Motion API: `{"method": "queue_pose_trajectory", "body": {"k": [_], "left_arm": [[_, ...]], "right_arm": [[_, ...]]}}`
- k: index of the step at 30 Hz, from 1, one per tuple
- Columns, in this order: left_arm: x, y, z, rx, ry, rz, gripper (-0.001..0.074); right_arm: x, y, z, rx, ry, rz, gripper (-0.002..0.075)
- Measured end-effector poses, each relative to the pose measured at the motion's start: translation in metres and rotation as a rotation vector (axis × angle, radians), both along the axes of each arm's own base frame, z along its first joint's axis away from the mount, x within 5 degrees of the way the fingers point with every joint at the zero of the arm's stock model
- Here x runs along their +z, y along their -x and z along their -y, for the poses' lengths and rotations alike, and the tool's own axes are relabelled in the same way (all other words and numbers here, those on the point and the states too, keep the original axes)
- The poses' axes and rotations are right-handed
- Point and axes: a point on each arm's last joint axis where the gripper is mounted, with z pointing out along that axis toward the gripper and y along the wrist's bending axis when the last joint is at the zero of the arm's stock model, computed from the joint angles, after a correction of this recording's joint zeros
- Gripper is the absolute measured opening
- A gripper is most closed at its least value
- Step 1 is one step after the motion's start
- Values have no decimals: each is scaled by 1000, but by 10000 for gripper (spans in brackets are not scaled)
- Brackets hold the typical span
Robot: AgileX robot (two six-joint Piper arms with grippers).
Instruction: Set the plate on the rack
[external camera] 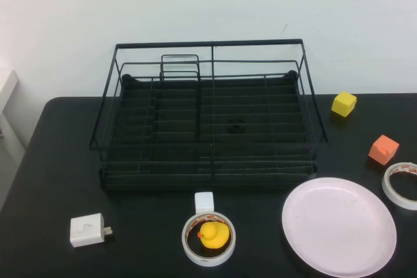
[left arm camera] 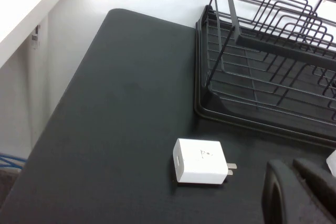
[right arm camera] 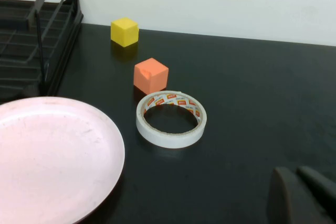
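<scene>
Not started: plate [external camera: 339, 226] flat on bench [external camera: 52, 187], near right; rack [external camera: 208, 122] empty. Left claw [left arm camera: 296, 192] and right claw [right arm camera: 302, 195] parked near; both shut, empty

Black table [external camera: 58, 180] carrying a rack, a plate and 7 small items

The rack [external camera: 208, 128] sits at the table's far middle; just in front of it a small white block [external camera: 204, 201] touches a tape ring [external camera: 208, 239] with a yellow duck [external camera: 213, 234] inside. A white charger [external camera: 87, 230] lies near the front left. The pink plate [external camera: 339, 226] lies front right, beside a second tape ring [external camera: 401, 185], with an orange cube [external camera: 383, 149] and a yellow cube [external camera: 343, 103] behind. The left gripper [left arm camera: 302, 192] and right gripper [right arm camera: 304, 195] hang just above the tabletop.
</scene>
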Motion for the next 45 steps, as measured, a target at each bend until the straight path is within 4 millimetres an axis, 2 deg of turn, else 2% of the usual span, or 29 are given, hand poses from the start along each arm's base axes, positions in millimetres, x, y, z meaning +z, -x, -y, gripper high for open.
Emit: {"method": "queue_pose_trajectory", "body": {"k": [41, 45], "left_arm": [[0, 0, 0, 0, 1, 0, -3], [2, -1, -1, -2, -43, 28, -3]], "right_arm": [[0, 0, 0, 4, 24, -2, -2], [1, -1, 0, 8, 31, 38, -2]]}}
